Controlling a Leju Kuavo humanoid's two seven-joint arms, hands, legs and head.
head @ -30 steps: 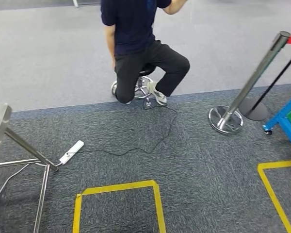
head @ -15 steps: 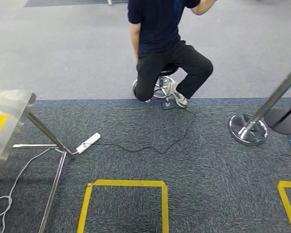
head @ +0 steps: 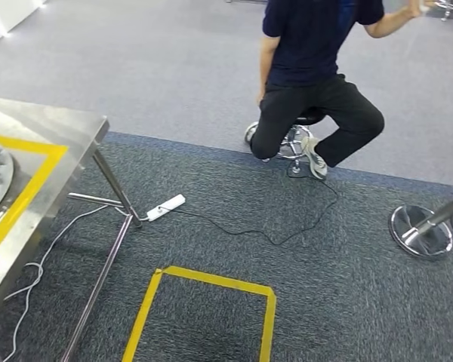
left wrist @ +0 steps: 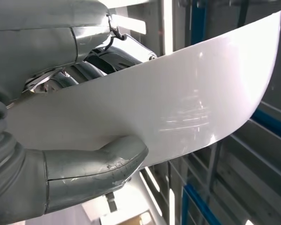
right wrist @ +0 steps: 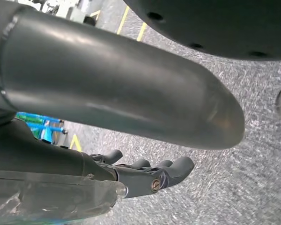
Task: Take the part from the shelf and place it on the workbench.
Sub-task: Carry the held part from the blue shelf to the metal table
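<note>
From the left wrist camera I see my left hand [left wrist: 61,140] holding the part [left wrist: 174,103], a broad, glossy white curved panel. The thick grey thumb presses one face of it and the darker fingers [left wrist: 107,51] clamp the other face, so the panel is pinched between them and juts well out past the hand. Behind it are blue and grey frame bars.

From the right wrist camera, my right hand [right wrist: 132,154] holds nothing. Its dark fingers [right wrist: 157,176] lie stretched out side by side, slightly curved, apart from the thumb, above speckled grey carpet.

In the head view, a steel counter [head: 70,139] with a yellow tape outline on its top is my landmark. A white power strip [head: 165,207] lies on the carpet just beside its slanted leg. Further along, a person [head: 321,75] in dark clothes crouches on a low wheeled stool. A yellow tape square [head: 204,313] marks the floor near the counter's leg. A chrome post base [head: 420,230] stands well apart, to the right of the person.
</note>
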